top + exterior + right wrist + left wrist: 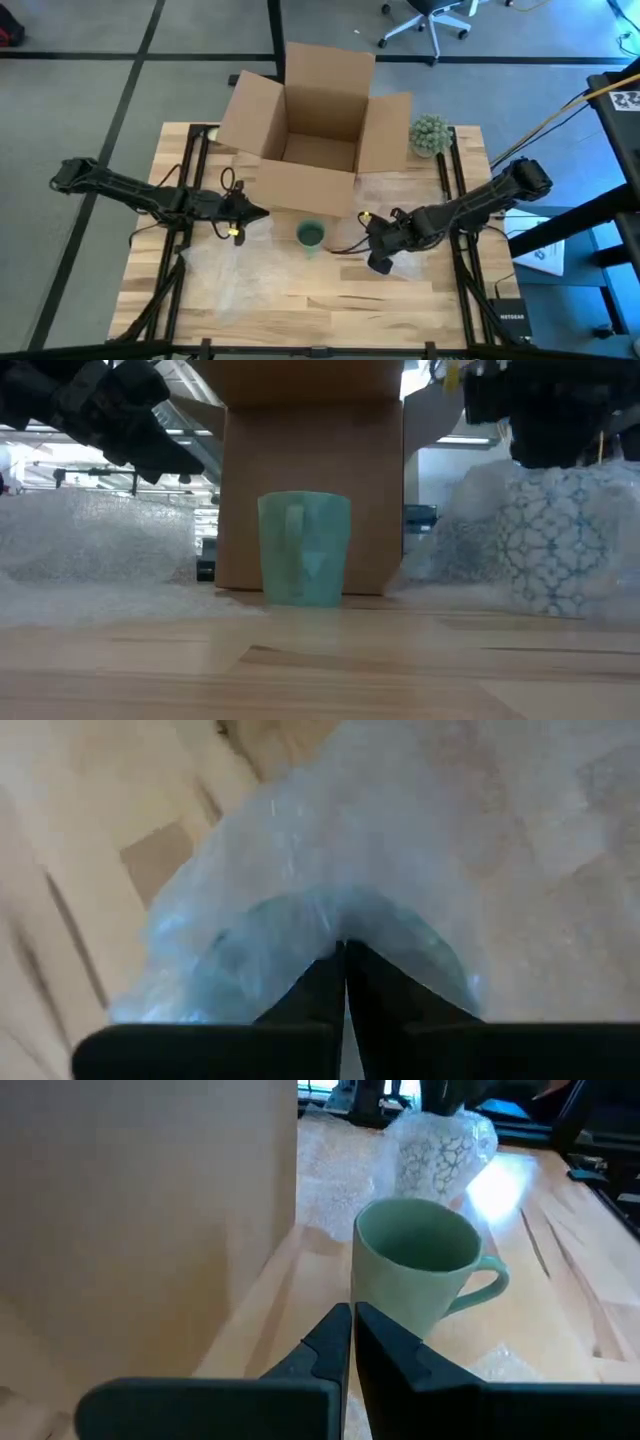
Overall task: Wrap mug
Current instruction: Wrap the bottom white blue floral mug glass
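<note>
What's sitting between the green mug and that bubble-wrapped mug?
Nothing: bare wooden table separates the green mug from the bubble-wrapped mug, seen in the low view.

One word can be read — "NETGEAR", in white letters on a small dark device (512,316) lying at the right edge of the high view, just beside the table's (330,290) front right corner. A white tag (626,100) with black square code markings sits at the far right — it carries no letters that can be made out.
</note>
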Available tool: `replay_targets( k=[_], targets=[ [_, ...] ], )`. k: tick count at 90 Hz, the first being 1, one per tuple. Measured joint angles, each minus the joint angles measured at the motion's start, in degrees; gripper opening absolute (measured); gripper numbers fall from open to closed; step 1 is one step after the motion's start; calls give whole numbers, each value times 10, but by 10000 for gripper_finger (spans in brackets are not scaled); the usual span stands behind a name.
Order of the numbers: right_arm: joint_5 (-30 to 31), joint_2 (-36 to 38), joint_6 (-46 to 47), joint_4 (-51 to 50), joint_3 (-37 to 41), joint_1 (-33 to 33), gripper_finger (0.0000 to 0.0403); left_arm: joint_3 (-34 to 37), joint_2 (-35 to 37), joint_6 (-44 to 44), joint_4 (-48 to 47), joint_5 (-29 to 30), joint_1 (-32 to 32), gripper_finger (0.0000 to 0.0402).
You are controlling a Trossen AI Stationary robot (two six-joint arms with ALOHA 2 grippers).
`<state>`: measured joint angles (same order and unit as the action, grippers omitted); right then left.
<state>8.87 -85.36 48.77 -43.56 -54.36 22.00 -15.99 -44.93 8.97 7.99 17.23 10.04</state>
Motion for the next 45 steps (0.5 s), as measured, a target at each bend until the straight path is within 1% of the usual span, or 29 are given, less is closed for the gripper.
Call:
replay_targets(
  k=[7,12,19,35,45],
  targets=[
    [-24,-12,2,26,18,-5,1,0,0,0,0,0,0,0],
    [-40,-18,1,26,19,-7,1,0,0,0,0,0,0,0],
    [-48,-20,-10,23,11,-8,1,0,0,0,0,0,0,0],
    [-53,-13,-27,-28,-49,-7,1,0,0,2,0,0,0,0],
    [-52,-9,-29,-99,-94,-6,1,0,0,2,1,0,0,0]
  ],
)
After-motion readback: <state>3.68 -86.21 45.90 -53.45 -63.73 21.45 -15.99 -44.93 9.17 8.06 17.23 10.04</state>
